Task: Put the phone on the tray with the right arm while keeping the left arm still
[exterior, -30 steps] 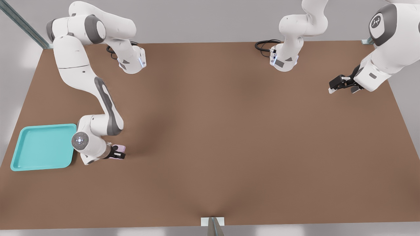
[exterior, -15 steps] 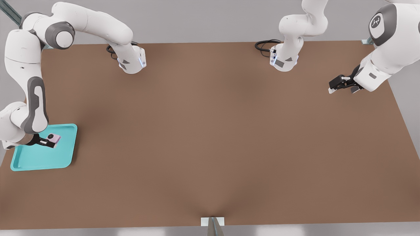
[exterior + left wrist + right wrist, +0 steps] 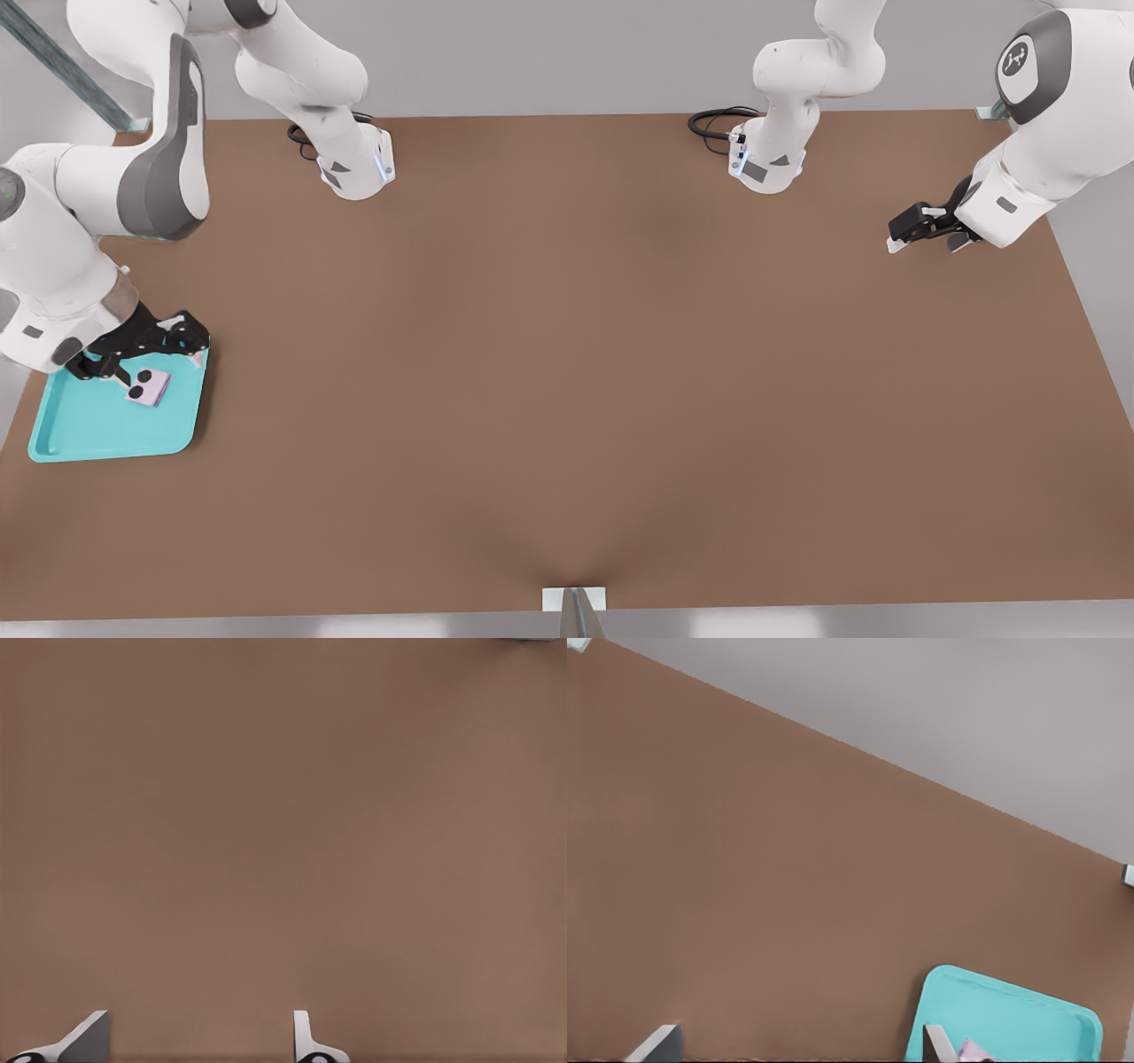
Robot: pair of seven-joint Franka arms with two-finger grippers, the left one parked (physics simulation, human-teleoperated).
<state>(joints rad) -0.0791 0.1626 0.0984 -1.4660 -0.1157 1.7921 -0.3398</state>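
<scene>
Phone (image 3: 148, 386) lies flat inside tray (image 3: 97, 439), just below right gripper (image 3: 142, 347), whose fingers are released and apart.

Front high; wrists low (tableward).

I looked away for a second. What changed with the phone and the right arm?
The gripper carried the phone from the table toward the front view's left, onto the tray, then let go and lifted; its jaws are open now. The tray stayed put.
</scene>
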